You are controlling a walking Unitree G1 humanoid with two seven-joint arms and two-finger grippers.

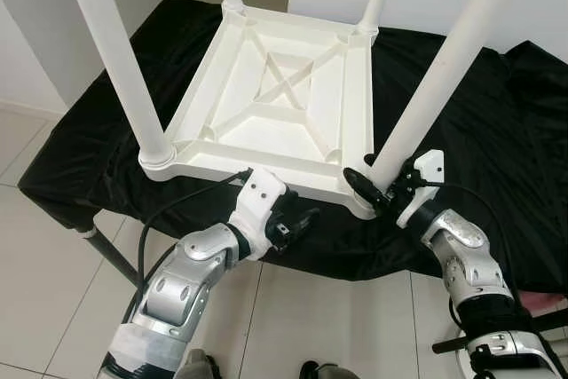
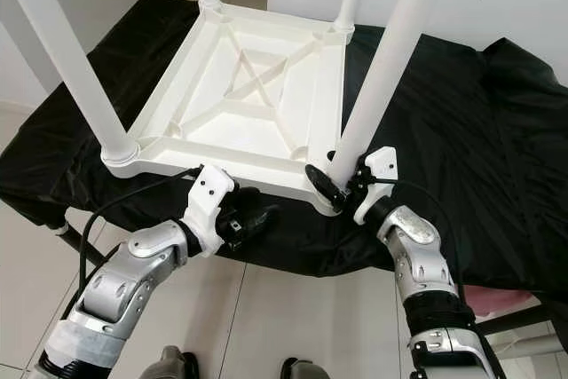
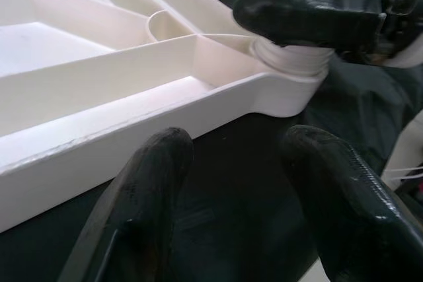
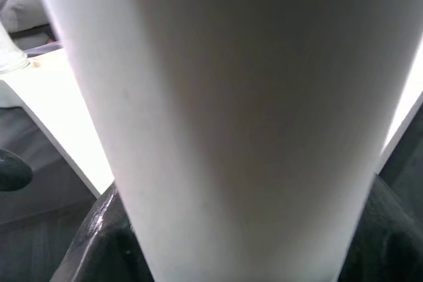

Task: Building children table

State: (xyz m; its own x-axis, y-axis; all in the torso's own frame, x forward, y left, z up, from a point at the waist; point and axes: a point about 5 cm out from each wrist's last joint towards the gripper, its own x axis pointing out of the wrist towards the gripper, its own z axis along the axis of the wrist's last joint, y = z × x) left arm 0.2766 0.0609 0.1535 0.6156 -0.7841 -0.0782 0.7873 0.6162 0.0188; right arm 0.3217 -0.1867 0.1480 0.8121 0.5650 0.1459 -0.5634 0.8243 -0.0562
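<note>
The upturned table [image 1: 266, 95] and its 4 legs [image 1: 444, 68] are plain white, lying on a black cloth [image 1: 497, 130]. The floor tiles [image 1: 35, 264] are pale beige, and both silver arms end in black fingers [image 3: 145, 189].

All four table legs [image 1: 444, 68] cut off by the top edge, upper ends out of frame.
</note>
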